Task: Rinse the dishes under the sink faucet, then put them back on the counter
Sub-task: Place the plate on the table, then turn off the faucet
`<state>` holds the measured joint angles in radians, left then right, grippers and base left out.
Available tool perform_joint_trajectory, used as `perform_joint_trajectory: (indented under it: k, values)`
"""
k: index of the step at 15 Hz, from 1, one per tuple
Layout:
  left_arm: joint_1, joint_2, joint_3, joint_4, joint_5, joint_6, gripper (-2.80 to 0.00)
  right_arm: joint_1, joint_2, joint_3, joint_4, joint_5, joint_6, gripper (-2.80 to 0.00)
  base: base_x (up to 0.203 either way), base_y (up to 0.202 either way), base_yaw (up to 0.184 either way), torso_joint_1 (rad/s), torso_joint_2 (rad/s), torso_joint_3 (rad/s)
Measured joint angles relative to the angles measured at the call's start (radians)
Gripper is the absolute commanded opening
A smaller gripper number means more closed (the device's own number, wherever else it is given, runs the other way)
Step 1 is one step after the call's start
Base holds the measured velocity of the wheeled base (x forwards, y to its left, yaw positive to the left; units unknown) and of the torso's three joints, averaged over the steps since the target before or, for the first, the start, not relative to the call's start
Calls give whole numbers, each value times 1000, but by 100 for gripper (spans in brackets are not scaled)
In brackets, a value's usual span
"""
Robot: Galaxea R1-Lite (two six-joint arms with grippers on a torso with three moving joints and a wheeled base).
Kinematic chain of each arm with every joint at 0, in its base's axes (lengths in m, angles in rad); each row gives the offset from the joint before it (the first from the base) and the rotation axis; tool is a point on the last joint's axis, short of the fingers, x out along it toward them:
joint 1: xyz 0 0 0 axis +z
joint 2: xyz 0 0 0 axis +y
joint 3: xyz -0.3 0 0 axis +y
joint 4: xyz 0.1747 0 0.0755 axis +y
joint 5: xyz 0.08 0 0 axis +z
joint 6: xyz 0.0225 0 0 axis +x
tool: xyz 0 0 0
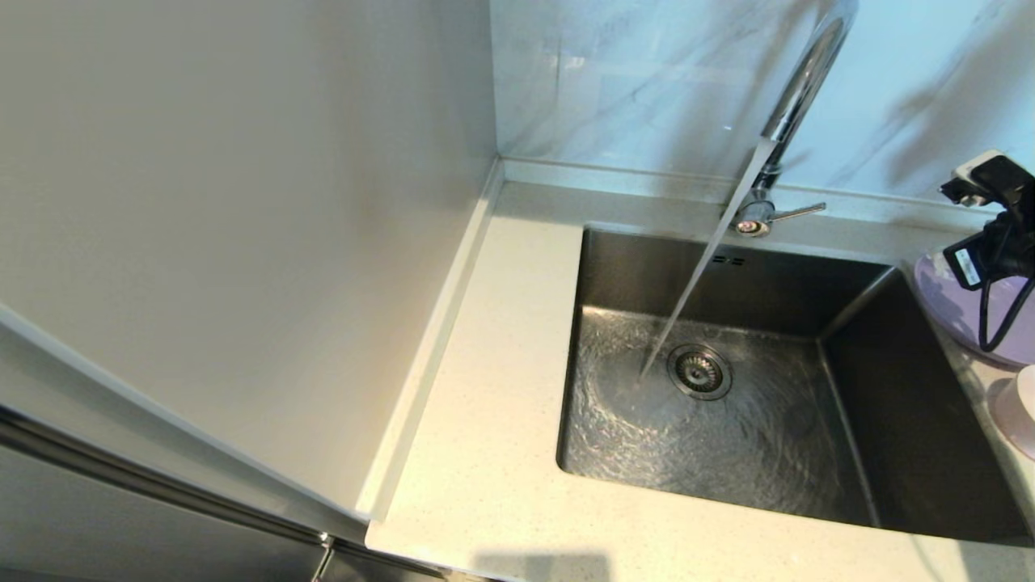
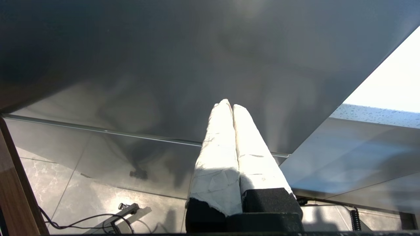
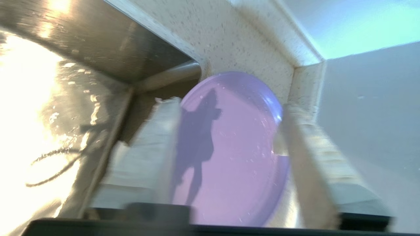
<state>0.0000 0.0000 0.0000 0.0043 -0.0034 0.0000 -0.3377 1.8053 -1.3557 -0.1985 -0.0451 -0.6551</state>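
Observation:
The lilac plate [image 1: 950, 311] [image 3: 229, 157] lies on the counter [image 1: 501, 364] at the sink's far right corner, with water drops on it. My right gripper [image 3: 229, 105] hovers over it, open, one finger on each side of the plate and nothing held; in the head view only its wrist [image 1: 990, 218] shows. The pink bowl [image 1: 1020, 408] stands on the counter nearer to me, cut by the picture's edge. Water runs from the faucet [image 1: 796, 89] into the sink [image 1: 614, 267]. My left gripper [image 2: 228, 105] is shut and empty, parked low beside a grey cabinet panel.
The faucet's lever [image 1: 796, 212] points right. The stream [image 1: 695, 275] lands beside the drain [image 1: 699, 372] and swirls over the basin floor. A tall grey panel [image 1: 242, 202] walls off the counter on the left. Marble-veined tiles [image 1: 631, 81] rise behind.

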Motion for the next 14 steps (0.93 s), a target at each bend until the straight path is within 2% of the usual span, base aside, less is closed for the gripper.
perform_joint_trajectory:
  k: [2,5,9,12,14]
  values:
    - [0,0,0,0,0,0,-280,11,-52,6,29,42,0,-280,0,0,0,0,0,0]
    - [0,0,0,0,0,0,-280,47,-105,43,78,57,-1,-280,0,0,0,0,0,0]
    - [0,0,0,0,0,0,-280,98,-142,-3,364,52,28,-280,0,0,0,0,0,0]
    - [0,0,0,0,0,0,-280,188,-142,-82,590,48,177,-280,0,0,0,0,0,0]
    - [0,0,0,0,0,0,-280,254,-121,-136,610,63,284,-280,0,0,0,0,0,0]
